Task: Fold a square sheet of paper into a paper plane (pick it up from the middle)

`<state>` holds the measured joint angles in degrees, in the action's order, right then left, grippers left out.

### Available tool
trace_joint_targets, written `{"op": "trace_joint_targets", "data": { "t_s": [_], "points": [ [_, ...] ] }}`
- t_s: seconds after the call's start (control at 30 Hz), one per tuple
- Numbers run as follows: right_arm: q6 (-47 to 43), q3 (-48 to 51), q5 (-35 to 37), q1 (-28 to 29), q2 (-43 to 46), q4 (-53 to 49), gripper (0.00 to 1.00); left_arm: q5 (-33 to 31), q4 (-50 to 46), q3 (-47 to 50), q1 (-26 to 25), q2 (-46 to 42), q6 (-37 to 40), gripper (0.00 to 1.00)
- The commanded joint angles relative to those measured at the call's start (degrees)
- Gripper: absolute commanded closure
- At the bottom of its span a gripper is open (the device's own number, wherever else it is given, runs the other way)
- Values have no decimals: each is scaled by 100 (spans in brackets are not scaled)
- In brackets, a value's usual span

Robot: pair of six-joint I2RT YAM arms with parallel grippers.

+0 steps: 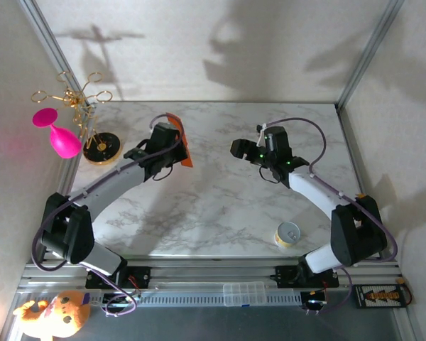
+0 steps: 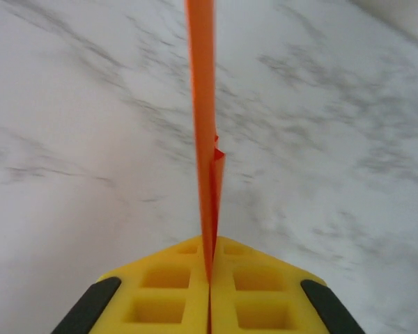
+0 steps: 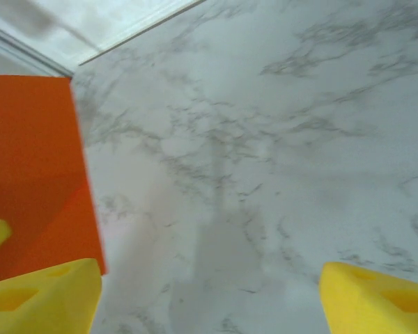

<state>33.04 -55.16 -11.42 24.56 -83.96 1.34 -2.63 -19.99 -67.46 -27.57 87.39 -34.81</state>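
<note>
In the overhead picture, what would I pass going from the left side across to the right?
Pink goblet → folded orange paper pinched in the left gripper → open right gripper → small yellow can.

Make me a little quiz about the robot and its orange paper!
1. True or false: the left gripper is pinching the orange paper.
2. How is the right gripper? A) open, nothing between its fingers B) shut on the paper C) shut on nothing
3. Fill in: the small yellow can stands near the base of the ___ arm.
Key: 1 true; 2 A; 3 right.
</note>
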Motion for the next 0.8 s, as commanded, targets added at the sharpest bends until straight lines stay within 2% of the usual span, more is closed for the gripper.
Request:
{"op": "trace_joint_targets", "data": {
  "t_s": [0.0, 0.1, 0.37, 0.43, 0.53, 0.6, 0.77],
  "points": [
    [-101, 208, 811, -43, 249, -148, 14, -2002, -2015, -581, -359, 462, 668, 93],
    [145, 403, 1138, -56, 413, -45, 14, -3044, -2486, -979, -688, 962, 521, 92],
    [608, 836, 1507, -100, 667, 90, 15, -3767, -3173, -1957, -1465, 2756, 129, 92],
    [766, 966, 1612, -124, 768, 130, 15, -3460, -3009, -2104, -1593, 3032, 148, 88],
    [1126, 1316, 1616, -182, 977, 361, 15, -2458, -2323, -2059, -1672, 3143, 161, 81],
    [1312, 1450, 1616, -219, 1056, 414, 15, -1763, -1785, -1923, -1647, 3098, 94, 75],
    [1339, 1493, 1488, -249, 1036, 368, 16, -540, -972, -1532, -1462, 2762, -49, 61]
  ]
}}
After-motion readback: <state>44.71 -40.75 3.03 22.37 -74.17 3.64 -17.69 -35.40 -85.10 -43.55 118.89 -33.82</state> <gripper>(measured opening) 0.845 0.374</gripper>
